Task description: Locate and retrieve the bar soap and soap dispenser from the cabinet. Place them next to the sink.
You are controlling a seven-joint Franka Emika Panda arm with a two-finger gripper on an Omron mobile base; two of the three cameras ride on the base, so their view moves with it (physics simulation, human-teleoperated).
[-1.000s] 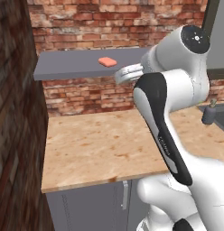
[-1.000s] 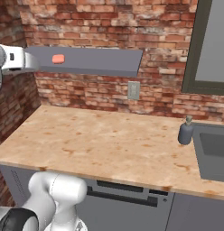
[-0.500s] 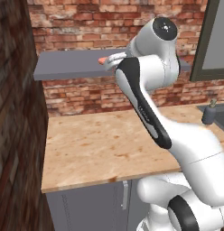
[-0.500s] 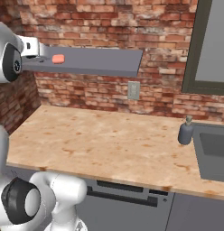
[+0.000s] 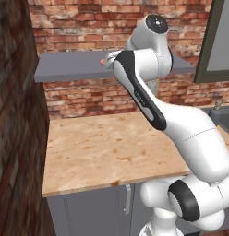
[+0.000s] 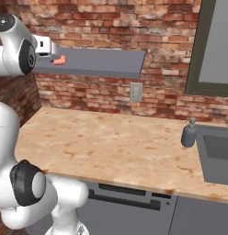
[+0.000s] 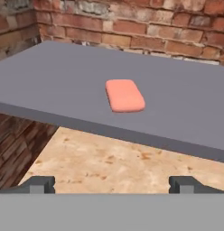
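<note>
Soap (image 7: 125, 95) lies flat on the cabinet (image 7: 50, 72) shelf, set back from the front edge and untouched; the dispenser (image 6: 189, 133) stands on the counter (image 6: 111, 147) at the sink's (image 6: 217, 156) left rim. The gripper (image 7: 113, 184) sits short of the shelf edge, jaws wide and empty. Risk, as judged: the bar is thin and flat, so a low approach could strike the shelf edge, or the fingers (image 7: 38, 184) could skid it toward the back wall instead of closing on it.
</note>
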